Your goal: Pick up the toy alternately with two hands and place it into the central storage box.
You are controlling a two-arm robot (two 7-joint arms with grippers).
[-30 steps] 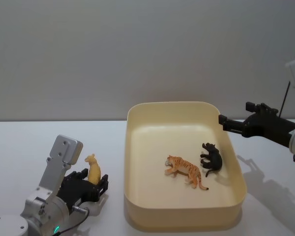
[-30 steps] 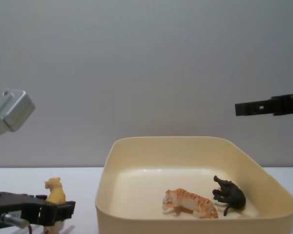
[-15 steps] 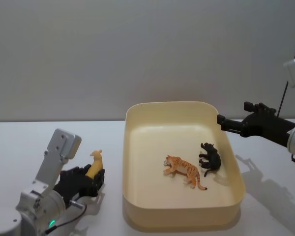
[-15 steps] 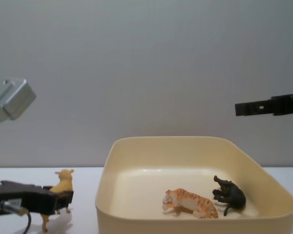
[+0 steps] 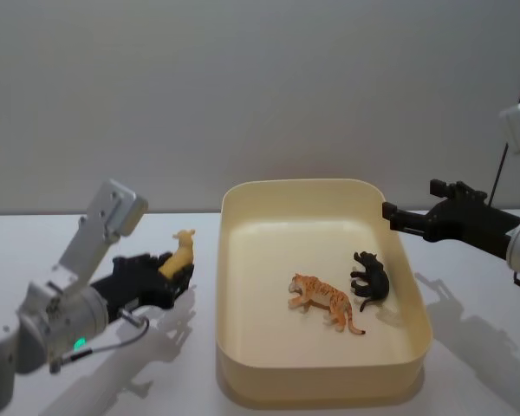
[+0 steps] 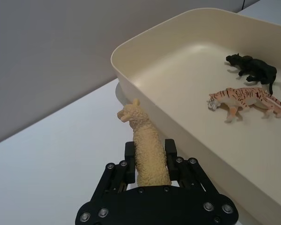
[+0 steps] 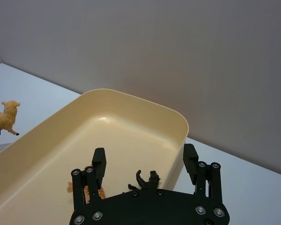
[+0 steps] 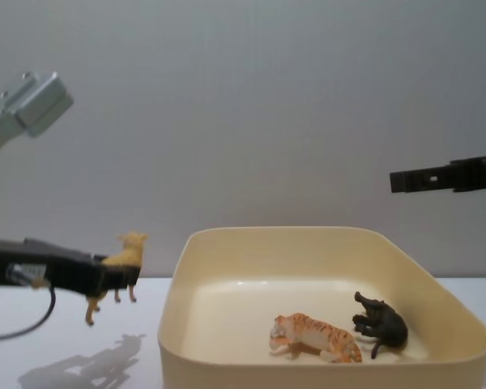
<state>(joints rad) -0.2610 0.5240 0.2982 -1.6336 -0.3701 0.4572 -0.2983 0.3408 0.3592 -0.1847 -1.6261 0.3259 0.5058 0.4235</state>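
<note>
Gripping a yellow toy (image 5: 180, 254) above the table (image 5: 35, 243), the left gripper (image 5: 175, 279) sits just left of the box (image 5: 325, 381).

Its jaws clamp the toy's body (legs dangling clear of the surface, shadow below). The right gripper (image 7: 145, 161) hovers released over the box's far right rim. A tiger (image 5: 326, 299) and black animal (image 5: 372, 280) lie inside.

Soft, even light; slight motion blur on the left gripper, faint shadows on the white table (image 5: 35, 243).
</note>
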